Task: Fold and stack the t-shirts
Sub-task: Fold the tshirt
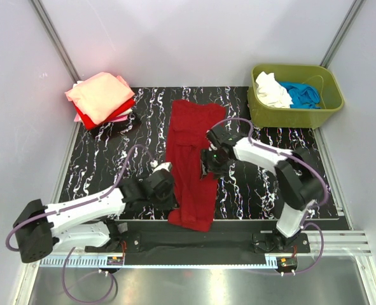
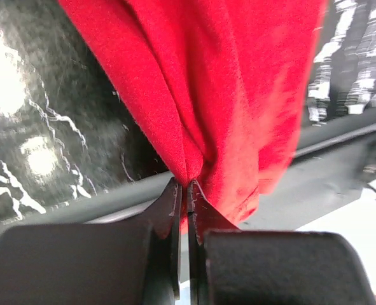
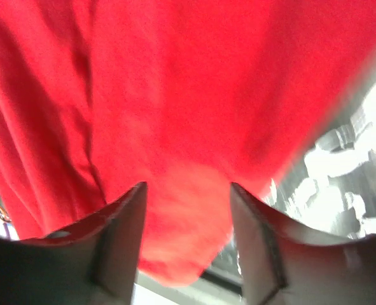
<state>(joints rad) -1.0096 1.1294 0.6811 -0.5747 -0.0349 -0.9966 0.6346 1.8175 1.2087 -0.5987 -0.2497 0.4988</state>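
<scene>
We see a big black table top [image 1: 111,152] with white wiggly lines on it, like marble. In the middle of it lies the dark red t-shirt [image 1: 189,152]. It is soft and folded into a long strip (it runs from the far side down to the near edge). At the far right stands an olive-green plastic tub [image 1: 283,117] with round corners. A white t-shirt [image 1: 271,90] and a blue t-shirt [image 1: 302,95] lie crumpled inside it. At the far left sits a pile of folded t-shirts [image 1: 100,95], salmon-pink on top and bright red under that. The left gripper [image 2: 189,190] is squeezed tight on the dark red t-shirt's left edge. The right gripper [image 3: 188,190] has its jaws apart, with red cloth loose between them.
</scene>
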